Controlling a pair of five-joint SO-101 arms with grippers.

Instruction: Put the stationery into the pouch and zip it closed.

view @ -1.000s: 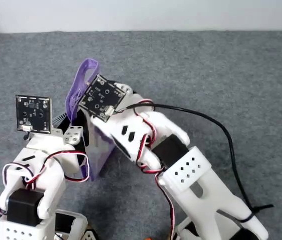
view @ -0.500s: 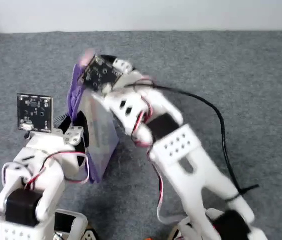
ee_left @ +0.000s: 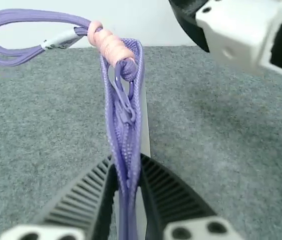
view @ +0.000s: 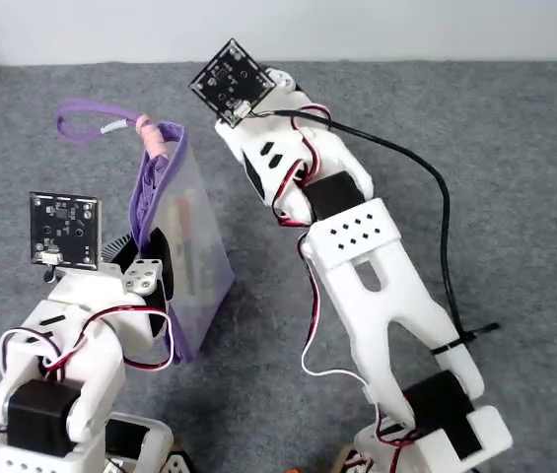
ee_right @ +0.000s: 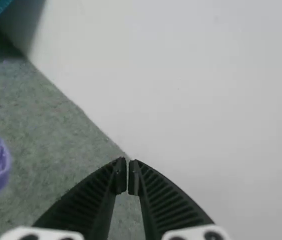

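Clock is on the high view, 12 at the far wall. Pouch (view: 199, 261) stood on its long edge at 9 o'clock of table centre, zip edge up. The only thing holding it there was the left gripper (ee_left: 126, 164), clamped on the zip edge at the pouch's 6 o'clock end. Main risk, my read: a release there could drop it flat, probably toward 3 o'clock where the clear side splayed out, and the stationery (view: 181, 212) showing through that side would shift inside. Second: the zip looked run shut up to the zip pull (ee_left: 123, 97) at the 12 o'clock end, but I couldn't tell if the slider was fully home under the pink bead (ee_left: 109, 43). Any gap there would mean not done. Third: the strap (view: 89, 122) lay loose toward 10 o'clock off the pouch tip, near the right gripper (ee_right: 127, 176). That gripper was clenched on nothing, up at 12 o'clock and pointed at the wall (ee_right: 205, 75). A careless sweep could hook the loop and yank the pouch out of the clamp, and a push forward could nose into the wall. Around: right arm (view: 357, 236) ran from 5 o'clock up to 12, near the pouch's 3 o'clock side, so it stood in the way of a regrasp from there. Its black cable (view: 444, 246) hung at 3 o'clock, well apart from the pouch. Grey table (view: 515, 148) lay under everything.
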